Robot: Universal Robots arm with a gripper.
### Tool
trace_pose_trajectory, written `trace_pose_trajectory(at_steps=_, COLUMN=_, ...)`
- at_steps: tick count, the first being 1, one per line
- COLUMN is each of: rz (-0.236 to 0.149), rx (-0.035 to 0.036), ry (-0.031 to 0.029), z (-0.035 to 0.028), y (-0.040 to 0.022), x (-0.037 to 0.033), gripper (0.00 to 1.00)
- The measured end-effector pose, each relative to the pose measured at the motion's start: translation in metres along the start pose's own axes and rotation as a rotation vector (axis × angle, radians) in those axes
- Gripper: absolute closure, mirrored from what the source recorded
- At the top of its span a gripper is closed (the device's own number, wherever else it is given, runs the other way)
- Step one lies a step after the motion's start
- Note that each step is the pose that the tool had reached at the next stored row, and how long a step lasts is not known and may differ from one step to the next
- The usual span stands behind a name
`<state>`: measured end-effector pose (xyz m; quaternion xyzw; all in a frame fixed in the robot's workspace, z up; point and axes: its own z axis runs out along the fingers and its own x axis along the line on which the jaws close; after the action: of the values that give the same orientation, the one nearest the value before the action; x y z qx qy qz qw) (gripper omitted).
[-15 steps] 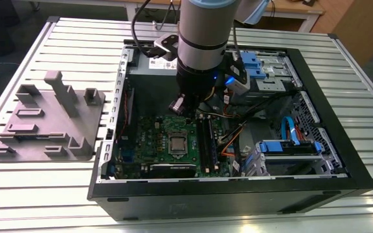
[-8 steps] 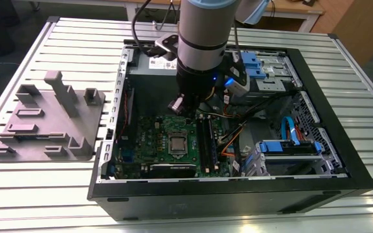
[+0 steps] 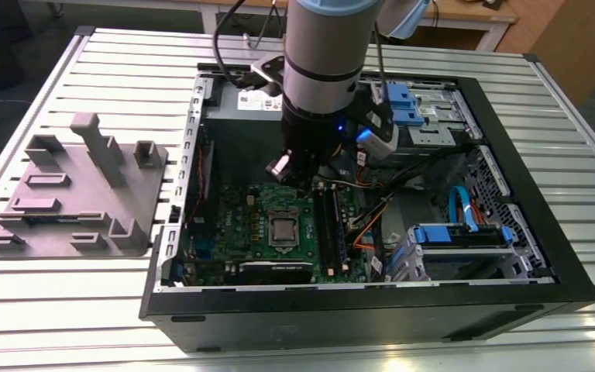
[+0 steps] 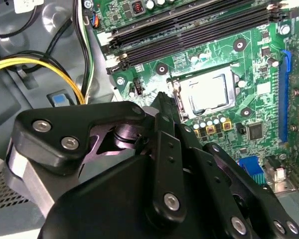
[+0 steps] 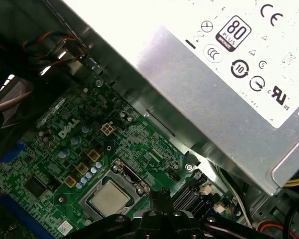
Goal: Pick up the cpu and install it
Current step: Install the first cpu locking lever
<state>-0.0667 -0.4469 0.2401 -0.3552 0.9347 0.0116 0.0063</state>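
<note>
The cpu (image 3: pixel 282 227) is a small pale silver square lying flat in the socket on the green motherboard (image 3: pixel 241 225), inside the open computer case. In both wrist views the cpu (image 4: pixel 208 92) (image 5: pixel 108 196) sits level, with the silver socket frame (image 4: pixel 175 97) around its edges. My gripper (image 3: pixel 282 169) hangs over the board, a little beyond the socket toward the back of the case and apart from the chip. The black gripper (image 4: pixel 162 99) (image 5: pixel 163 193) carries nothing that I can see.
Long black memory slots (image 3: pixel 328 221) (image 4: pixel 189 25) stand beside the socket. A silver power supply (image 5: pixel 214 74) fills the case's far end. Yellow cables (image 4: pixel 40 62) run near my wrist. Blue drive brackets (image 3: pixel 463 232) sit at the exterior view's right, a grey tray (image 3: pixel 70 194) at its left.
</note>
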Motion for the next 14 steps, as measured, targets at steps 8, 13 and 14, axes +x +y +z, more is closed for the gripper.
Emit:
trace_pose_trajectory(at_steps=8, rz=0.029, rx=0.0092, ry=0.007, z=0.0004, y=-0.0027, x=0.0024, gripper=0.9)
trace_pose_trajectory(at_steps=13, rz=0.037, rx=0.0122, ry=0.0095, z=0.0004, y=-0.0039, x=0.0035, gripper=0.9)
trace_pose_trajectory(at_steps=14, rz=0.037, rx=0.0122, ry=0.0094, z=0.0005, y=-0.0039, x=0.0035, gripper=0.9)
